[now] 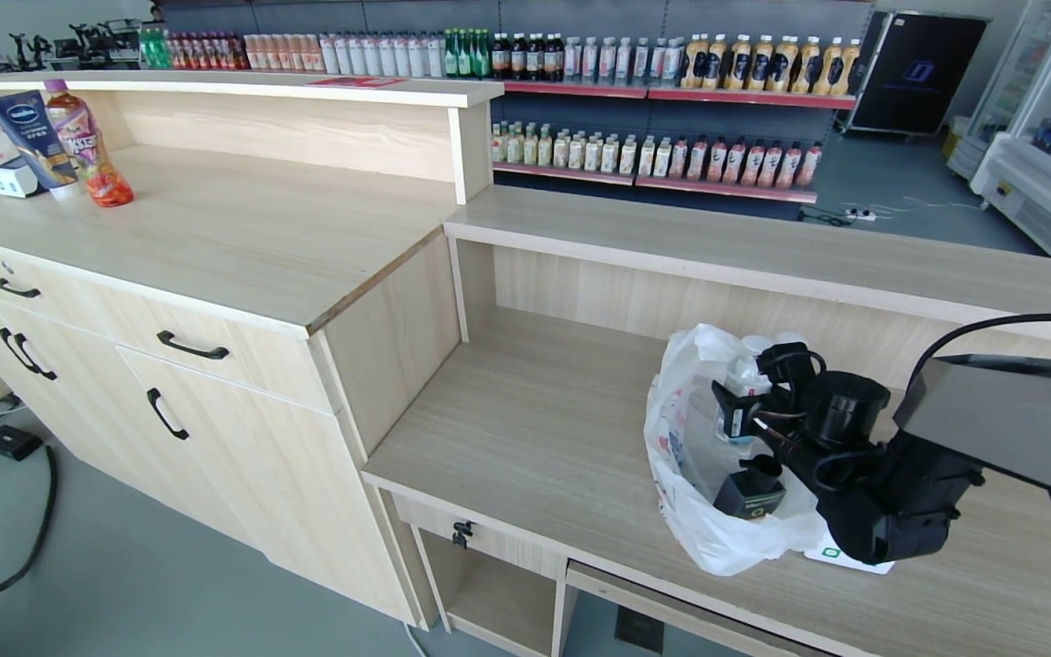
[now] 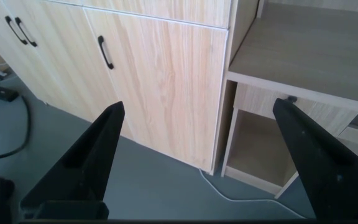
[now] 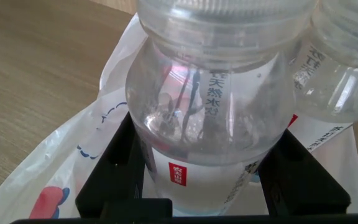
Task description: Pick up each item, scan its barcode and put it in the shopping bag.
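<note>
The left tool (image 2: 197, 106) hangs open above the floor (image 2: 166, 183); at lower right in the head view the right tool (image 1: 740, 452) grips a water bottle (image 1: 744, 376) in the mouth of the shopping bag (image 1: 681, 474) on the counter (image 1: 535, 429); seemingly full, it likely handles heavy and slick, best held round its stiff middle; a drink bottle (image 1: 88, 151), tube (image 1: 33, 137) and box (image 1: 15, 178) stand upper left.

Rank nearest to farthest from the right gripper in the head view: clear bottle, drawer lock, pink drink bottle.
1. The clear bottle: held in the right gripper, at the shopping bag mouth.
2. The drawer lock: under the lower counter, leftward.
3. The pink drink bottle: far left, on the upper counter.
</note>
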Motion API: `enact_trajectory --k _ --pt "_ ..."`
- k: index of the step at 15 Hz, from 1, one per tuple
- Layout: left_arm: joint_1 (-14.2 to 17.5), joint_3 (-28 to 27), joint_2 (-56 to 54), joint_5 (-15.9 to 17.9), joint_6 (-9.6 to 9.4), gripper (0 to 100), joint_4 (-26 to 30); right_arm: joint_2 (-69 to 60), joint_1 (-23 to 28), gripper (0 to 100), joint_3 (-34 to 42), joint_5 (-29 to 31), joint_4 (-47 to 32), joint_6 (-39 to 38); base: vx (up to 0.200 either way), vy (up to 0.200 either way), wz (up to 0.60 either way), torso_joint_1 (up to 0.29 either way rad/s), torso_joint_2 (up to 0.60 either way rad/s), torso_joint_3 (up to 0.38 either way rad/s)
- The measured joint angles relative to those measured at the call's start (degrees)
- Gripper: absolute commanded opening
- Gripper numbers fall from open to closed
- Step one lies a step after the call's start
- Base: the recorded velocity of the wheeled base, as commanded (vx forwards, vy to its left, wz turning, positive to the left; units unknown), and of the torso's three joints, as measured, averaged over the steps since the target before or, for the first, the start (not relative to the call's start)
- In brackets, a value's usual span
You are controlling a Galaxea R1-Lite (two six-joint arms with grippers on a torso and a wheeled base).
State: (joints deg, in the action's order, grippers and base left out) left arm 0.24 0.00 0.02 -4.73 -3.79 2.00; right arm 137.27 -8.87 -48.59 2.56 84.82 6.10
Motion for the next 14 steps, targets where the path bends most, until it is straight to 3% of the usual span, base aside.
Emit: enact_trajectory --k 7,14 --pt "0.00 0.00 0.00 0.00 0.00 100 0.00 0.20 0.22 0 0.33 -0.13 -0.60 0.04 0.000 0.000 0.00 0.000 0.00 0.000" --pt "0.00 -0.02 0.00 0.02 0.00 100 0.00 -1.32 0.41 0 -1.55 -5.73 -1.78 -0.33 0.000 0.000 0.00 0.000 0.00 0.000"
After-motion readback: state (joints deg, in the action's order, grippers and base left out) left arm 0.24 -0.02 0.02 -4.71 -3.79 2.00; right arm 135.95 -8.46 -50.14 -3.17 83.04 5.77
